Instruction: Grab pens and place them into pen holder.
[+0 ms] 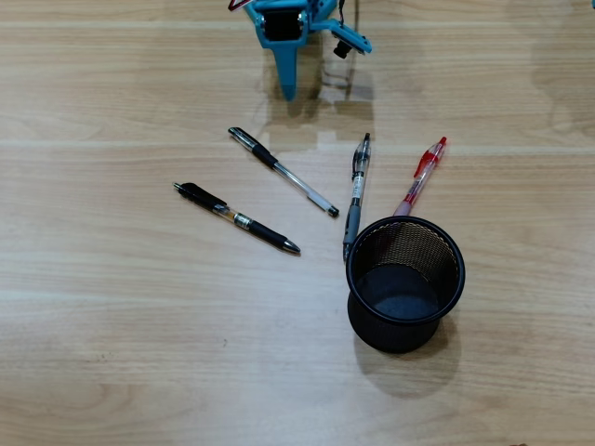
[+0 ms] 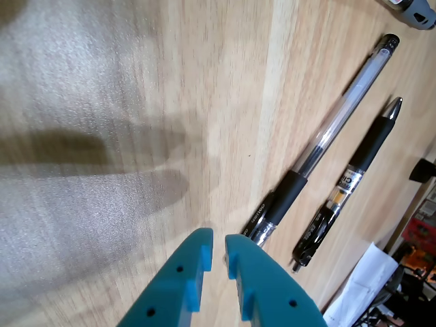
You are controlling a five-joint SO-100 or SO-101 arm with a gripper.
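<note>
While your gripper point(image 2: 219, 246) hangs nearly closed and empty, open it and straddle the clear-barrelled pen point(image 1: 284, 172) lying up-left of the pen holder point(image 1: 405, 281), crosswise at its dark grip.

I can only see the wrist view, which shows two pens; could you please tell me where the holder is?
Observer: The holder stands upright and empty at the lower right of the overhead view.
Operator: Are there more pens?
Observer: Yes, a grey pen and a red pen lie side by side just above the holder in that view.
Operator: Which pen is nearest the arm?
Observer: The clear pen lies closest to the gripper.
</note>
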